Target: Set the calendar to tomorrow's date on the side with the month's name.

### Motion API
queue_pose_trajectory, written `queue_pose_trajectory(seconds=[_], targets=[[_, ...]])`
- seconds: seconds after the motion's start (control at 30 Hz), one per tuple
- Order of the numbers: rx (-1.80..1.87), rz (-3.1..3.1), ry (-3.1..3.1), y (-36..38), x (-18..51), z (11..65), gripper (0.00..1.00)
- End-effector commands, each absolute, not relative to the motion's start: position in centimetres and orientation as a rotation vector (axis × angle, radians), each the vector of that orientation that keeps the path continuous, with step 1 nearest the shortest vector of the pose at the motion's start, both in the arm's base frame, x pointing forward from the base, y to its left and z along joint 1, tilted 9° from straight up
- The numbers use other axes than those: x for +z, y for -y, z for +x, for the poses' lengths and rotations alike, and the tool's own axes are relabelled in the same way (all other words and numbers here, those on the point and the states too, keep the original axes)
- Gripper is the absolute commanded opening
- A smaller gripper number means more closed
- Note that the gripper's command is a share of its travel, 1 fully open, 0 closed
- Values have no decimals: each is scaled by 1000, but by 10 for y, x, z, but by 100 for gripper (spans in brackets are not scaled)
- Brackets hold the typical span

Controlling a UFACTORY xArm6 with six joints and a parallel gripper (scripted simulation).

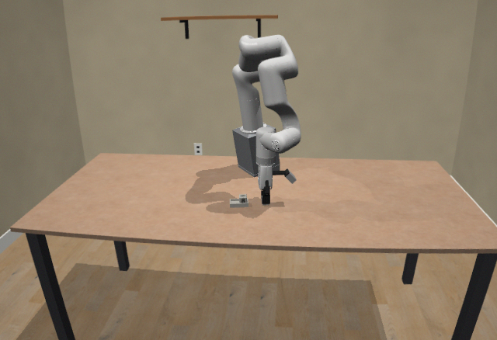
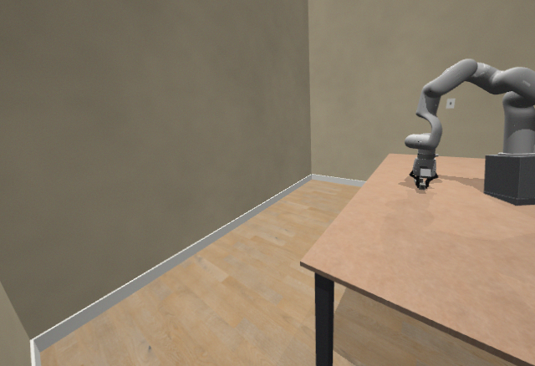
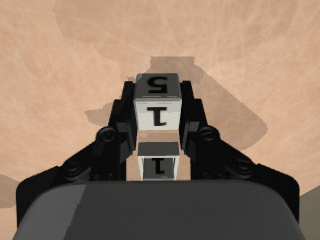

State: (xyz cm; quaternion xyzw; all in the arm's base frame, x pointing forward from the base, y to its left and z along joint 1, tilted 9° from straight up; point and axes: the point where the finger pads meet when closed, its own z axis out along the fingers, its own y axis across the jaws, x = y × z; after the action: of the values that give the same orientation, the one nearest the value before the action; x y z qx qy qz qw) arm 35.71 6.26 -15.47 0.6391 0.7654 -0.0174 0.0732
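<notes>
My gripper (image 1: pixel 265 199) (image 2: pixel 422 185) (image 3: pixel 157 96) points straight down and is shut on a white date cube (image 3: pixel 157 112). The cube is low over the table, just right of the tray; I cannot tell whether it touches the table. In the wrist view its face towards the camera shows a 1 and the face beyond shows a 5, both upside down. The small grey calendar tray (image 1: pixel 234 203) lies flat on the table, with the other cube (image 1: pixel 242 198) standing at its right end. That cube's digits are too small to read.
The arm's grey base block (image 1: pixel 245 150) (image 2: pixel 510 178) stands on the table (image 1: pixel 361 208) behind the tray. A wooden shelf (image 1: pixel 218 18) hangs on the back wall. The near table edge in the exterior view is far from the gripper.
</notes>
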Motion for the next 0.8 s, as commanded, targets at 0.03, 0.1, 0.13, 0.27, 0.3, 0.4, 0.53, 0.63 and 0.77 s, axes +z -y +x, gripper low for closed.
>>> queue_pose_trajectory(seconds=[0.03,0.1,0.13,0.27,0.3,0.4,0.53,0.63,0.77], targets=[[-49,1918,-2298,-63,-154,358,27],[-49,1918,-2298,-63,-154,358,27],[-49,1918,-2298,-63,-154,358,27],[-49,1918,-2298,-63,-154,358,31],[-49,1918,-2298,-63,-154,358,31],[-49,1918,-2298,-63,-154,358,35],[-49,1918,-2298,-63,-154,358,43],[-49,1918,-2298,-63,-154,358,43],[-49,1918,-2298,-63,-154,358,47]])
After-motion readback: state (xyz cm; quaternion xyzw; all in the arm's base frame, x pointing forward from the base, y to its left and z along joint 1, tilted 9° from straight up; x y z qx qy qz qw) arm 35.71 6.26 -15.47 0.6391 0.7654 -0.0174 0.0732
